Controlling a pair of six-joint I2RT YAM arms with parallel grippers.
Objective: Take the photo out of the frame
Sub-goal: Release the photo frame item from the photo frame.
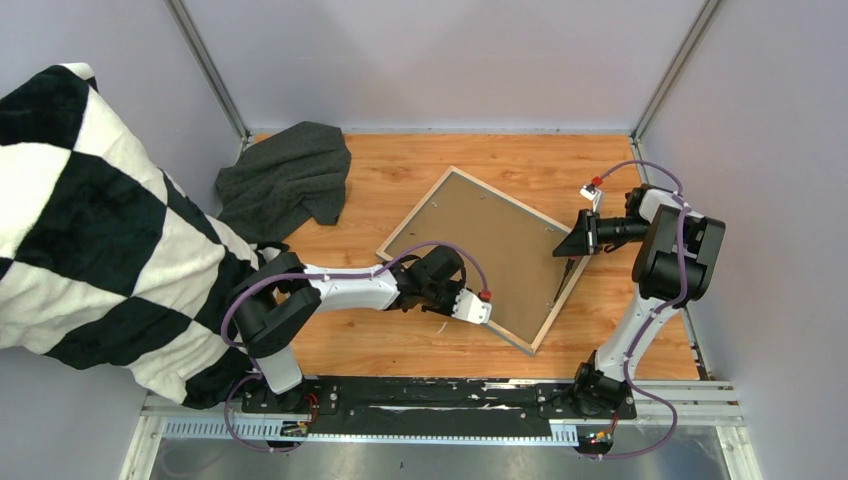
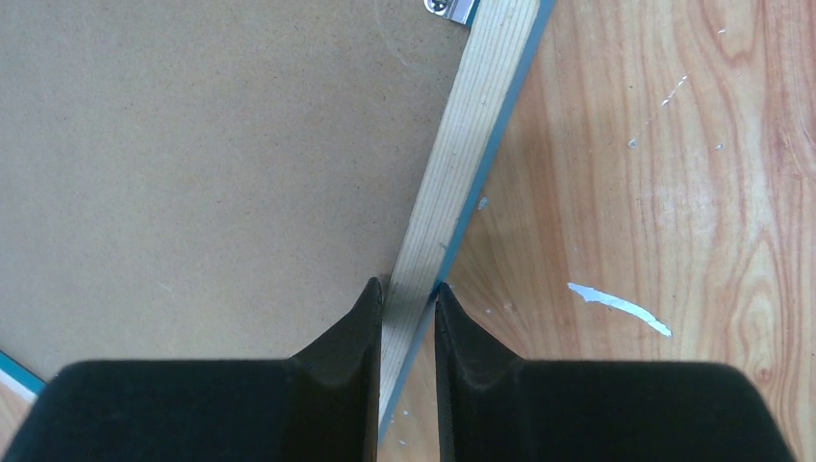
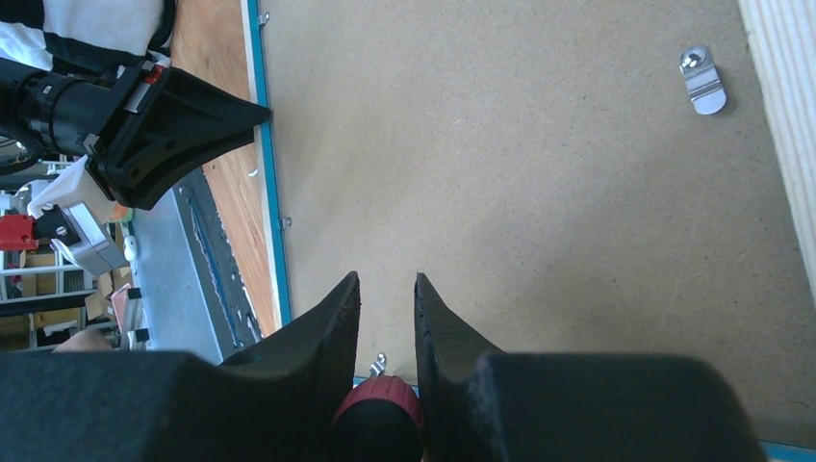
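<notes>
The frame [image 1: 510, 195] lies face down on the wooden table, pale wood edge up, with the brown backing board [image 1: 490, 250] filling it. The photo is hidden under the board. My left gripper [image 1: 438, 285] is shut on the frame's near-left rail; in the left wrist view its fingers [image 2: 409, 289] pinch the wood rail [image 2: 462, 144] with its blue edge. My right gripper [image 1: 562, 250] hovers over the frame's right edge, shut on a red-and-black tool handle [image 3: 377, 414]; its fingertips [image 3: 387, 279] point at the board [image 3: 529, 173].
A dark grey cloth [image 1: 285, 180] lies at the table's back left. A black-and-white checkered blanket [image 1: 90, 230] hangs over the left side. Small metal clips [image 3: 702, 79] hold the board in the frame. Grey walls close in the back and sides.
</notes>
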